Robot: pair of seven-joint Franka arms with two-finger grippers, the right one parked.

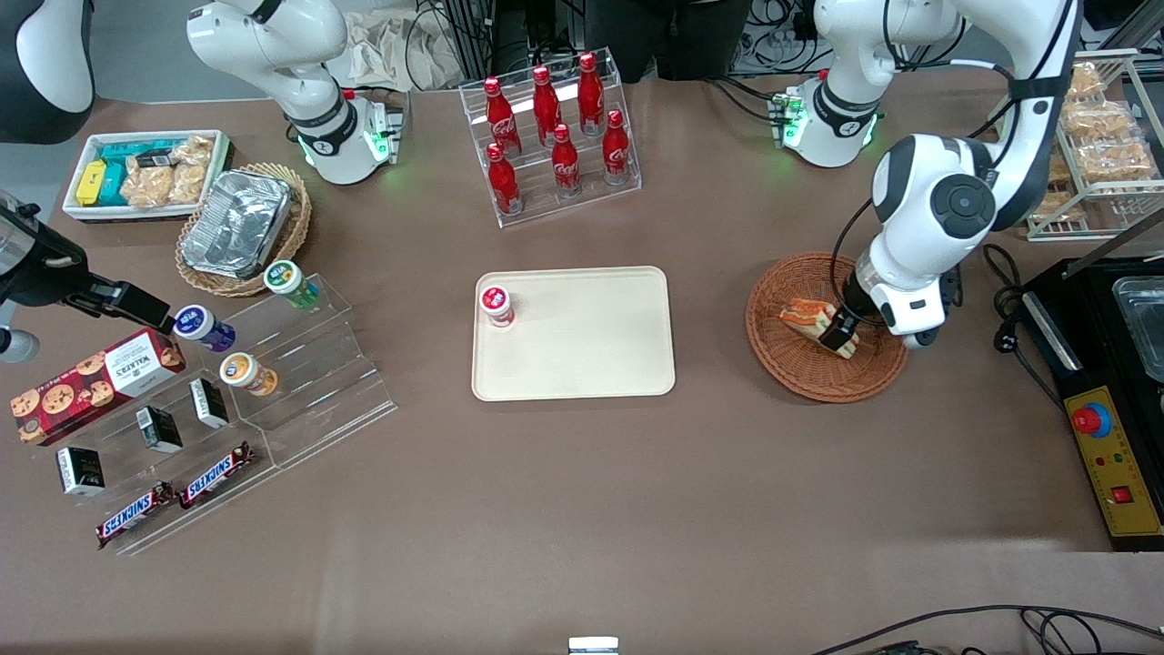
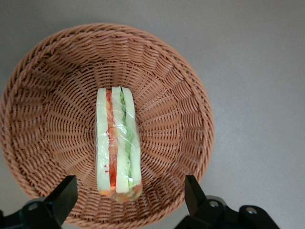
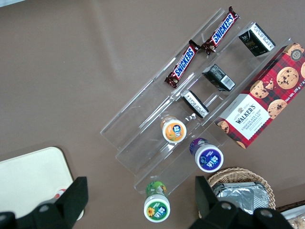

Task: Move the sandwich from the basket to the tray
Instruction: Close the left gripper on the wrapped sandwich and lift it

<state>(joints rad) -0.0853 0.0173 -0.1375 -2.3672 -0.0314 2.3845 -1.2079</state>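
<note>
Hovering gripper (image 2: 128, 200) spread over sandwich (image 2: 118, 145), lying in basket (image 2: 47, 95)

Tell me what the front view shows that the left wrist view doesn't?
Only the front view shows the tray with a red-capped cup on it, and the cola bottles. Only the left wrist view shows the sandwich's filling layers edge-on between the open end effector fingers. Both show the sandwich lying in the basket.
</note>
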